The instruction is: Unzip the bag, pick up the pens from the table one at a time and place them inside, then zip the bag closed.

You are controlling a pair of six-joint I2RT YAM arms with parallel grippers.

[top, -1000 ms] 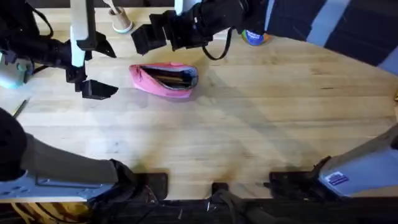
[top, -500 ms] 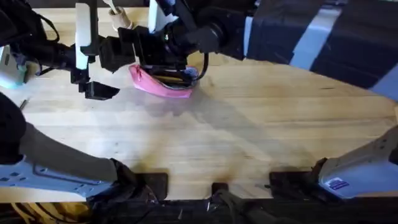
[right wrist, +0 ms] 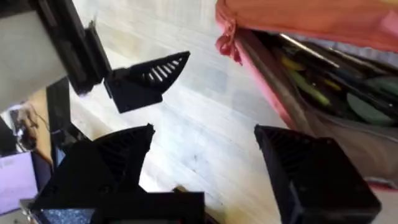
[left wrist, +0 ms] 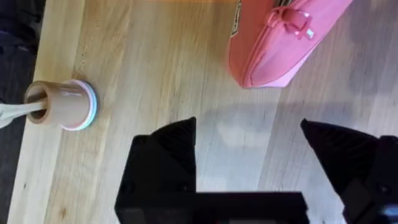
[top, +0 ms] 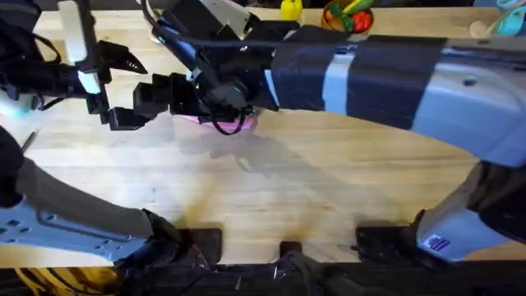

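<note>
Two grippers hung open and empty over the table [top: 329, 189]; the right gripper [right wrist: 205, 155] spread its black fingers just beside the bag [right wrist: 323, 37], which lay unzipped with pens [right wrist: 311, 62] inside; the left gripper [left wrist: 249, 155] gaped near the bag's end, a beige cup [left wrist: 62, 104] beyond.

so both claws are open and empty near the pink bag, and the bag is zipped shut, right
Not quite: the bag is unzipped. The right wrist view shows it gaping, with pens inside. The rest holds: the left claw and right claw are open and empty beside it.
</note>
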